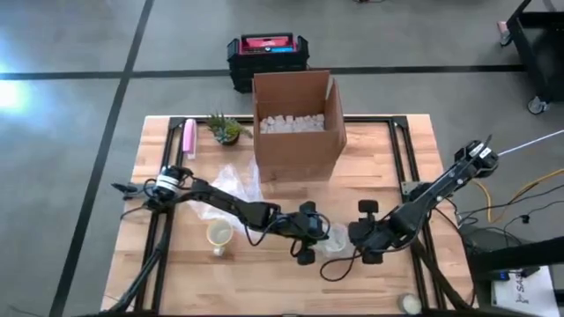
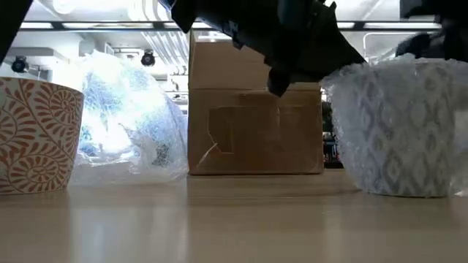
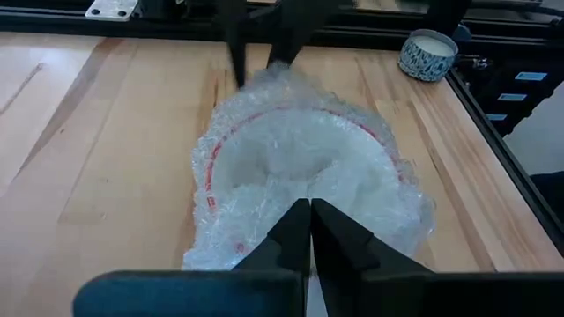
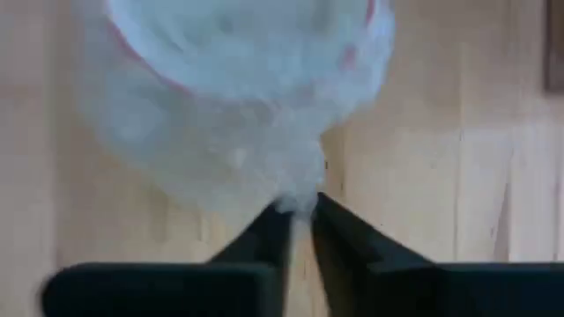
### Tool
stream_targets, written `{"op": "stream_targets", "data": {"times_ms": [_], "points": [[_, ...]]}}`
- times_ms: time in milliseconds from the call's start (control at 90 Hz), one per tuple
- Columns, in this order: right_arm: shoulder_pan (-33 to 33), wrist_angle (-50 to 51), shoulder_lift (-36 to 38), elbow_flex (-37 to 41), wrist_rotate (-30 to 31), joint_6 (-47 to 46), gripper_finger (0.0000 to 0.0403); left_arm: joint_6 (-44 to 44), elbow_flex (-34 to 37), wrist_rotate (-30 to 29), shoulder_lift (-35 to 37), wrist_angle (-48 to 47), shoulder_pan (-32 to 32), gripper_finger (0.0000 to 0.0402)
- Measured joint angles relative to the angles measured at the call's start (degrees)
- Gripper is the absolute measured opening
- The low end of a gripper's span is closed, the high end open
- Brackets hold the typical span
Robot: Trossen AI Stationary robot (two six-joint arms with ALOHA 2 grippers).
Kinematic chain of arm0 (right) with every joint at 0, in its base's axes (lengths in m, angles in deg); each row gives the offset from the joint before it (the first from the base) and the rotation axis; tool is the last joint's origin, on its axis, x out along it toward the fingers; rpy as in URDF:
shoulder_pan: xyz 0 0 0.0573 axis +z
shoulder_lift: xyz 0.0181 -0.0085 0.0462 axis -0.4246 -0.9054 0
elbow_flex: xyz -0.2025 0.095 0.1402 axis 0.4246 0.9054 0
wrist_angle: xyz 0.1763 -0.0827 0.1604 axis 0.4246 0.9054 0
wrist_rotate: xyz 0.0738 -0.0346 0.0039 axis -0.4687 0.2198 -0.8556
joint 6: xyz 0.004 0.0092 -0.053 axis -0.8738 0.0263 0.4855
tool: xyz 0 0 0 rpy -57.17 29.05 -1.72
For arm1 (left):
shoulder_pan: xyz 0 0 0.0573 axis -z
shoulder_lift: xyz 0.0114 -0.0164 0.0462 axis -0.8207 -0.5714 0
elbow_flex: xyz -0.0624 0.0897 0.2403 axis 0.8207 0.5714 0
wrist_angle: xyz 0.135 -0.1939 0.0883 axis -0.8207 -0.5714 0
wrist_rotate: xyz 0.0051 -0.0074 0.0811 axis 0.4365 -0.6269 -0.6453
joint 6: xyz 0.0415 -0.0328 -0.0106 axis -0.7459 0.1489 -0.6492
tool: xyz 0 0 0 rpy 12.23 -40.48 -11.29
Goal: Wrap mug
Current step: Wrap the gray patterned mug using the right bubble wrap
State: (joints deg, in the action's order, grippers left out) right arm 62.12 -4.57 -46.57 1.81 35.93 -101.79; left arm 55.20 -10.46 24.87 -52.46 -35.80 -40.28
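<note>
The mug point(image 3: 300, 158), red-rimmed and wrapped in clear bubble wrap point(image 2: 398, 124), stands upright on its base on the table's near middle point(image 1: 336, 239). My left gripper point(image 1: 321, 232) is at the mug's left side, shut on the wrap point(image 3: 310, 204). From the right, my right gripper point(image 1: 352, 236) is shut on the wrap too point(image 4: 300, 207). The right arm's fingers also show beyond the mug in the left wrist view point(image 3: 264, 44). My left gripper pinches the bubble wrap at the mug's left side point(image 3: 308, 189) between its two shut fingers, coming low from the table's left. The mug stands on the table. My right gripper pinches a gathered point of bubble wrap point(image 4: 295, 195) at the mug's right side between its fingers, coming from the table's right. The wrap draws in toward the fingertips.
A second, orange-patterned mug point(image 1: 218, 235) stands bare to the left. Loose bubble wrap point(image 1: 234, 180) lies behind it. An open cardboard box point(image 1: 297, 123) stands at the far middle, with a small plant point(image 1: 226, 129) and a pink tube point(image 1: 188, 136) beside it. A small blue-patterned cup point(image 3: 427, 55) sits near the front right edge.
</note>
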Motion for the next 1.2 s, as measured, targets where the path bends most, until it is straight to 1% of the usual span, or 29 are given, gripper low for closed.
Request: {"op": "stream_targets", "data": {"times_ms": [122, 200, 311, 422, 556, 656, 800, 889, 1089, 1200], "points": [[0.0, -0.6, 0.1, -2.8, 3.7, 2.4, 0.0022, 0.0, 0.0, 0.0, 0.0, 0.0, 0.0, 0.0000], [0.0, -2.4, 0.1, -3.6, 5.4, 4.4, 0.0020, 0.0, 0.0, 0.0, 0.0, 0.0, 0.0, 0.0000], [-0.2, -8.9, 0.1, -3.0, 5.5, 7.1, 0.0005, 0.0, 0.0, 0.0, 0.0, 0.0, -0.1, 0.0000], [-0.2, -13.1, -0.1, -1.7, 5.4, 8.4, 0.0003, 0.0, 0.0, 0.0, 0.0, 0.0, -0.1, 0.0000], [-1.0, -9.7, -1.5, -1.3, 5.4, 7.0, 0.0001, 0.2, 0.0, 0.0, 0.0, 0.0, -0.1, 0.0000], [-1.1, -9.6, -1.6, -1.9, 5.4, 7.0, 0.0004, 0.2, 0.0, 0.0, 0.0, 0.0, -0.1, 0.0000], [-1.4, -7.4, -1.6, -5.1, 5.4, 7.9, 0.0001, 0.2, 0.0, 0.0, 0.0, 0.0, -0.1, 0.0000], [-1.5, -4.1, -1.8, -7.2, 5.3, 7.9, 0.0001, 0.2, 0.0, 0.0, 0.0, 0.0, -0.1, 0.0000], [-2.9, -0.2, -4.0, -10.3, -0.4, 7.3, 0.0001, 0.2, 0.0, 0.0, 0.0, -0.1, -0.1, 0.0000], [-3.5, 1.9, -6.7, -12.5, -3.3, 7.3, 0.0000, 0.2, 0.0, 0.0, 0.0, -0.1, -0.1, 0.0000]]}}
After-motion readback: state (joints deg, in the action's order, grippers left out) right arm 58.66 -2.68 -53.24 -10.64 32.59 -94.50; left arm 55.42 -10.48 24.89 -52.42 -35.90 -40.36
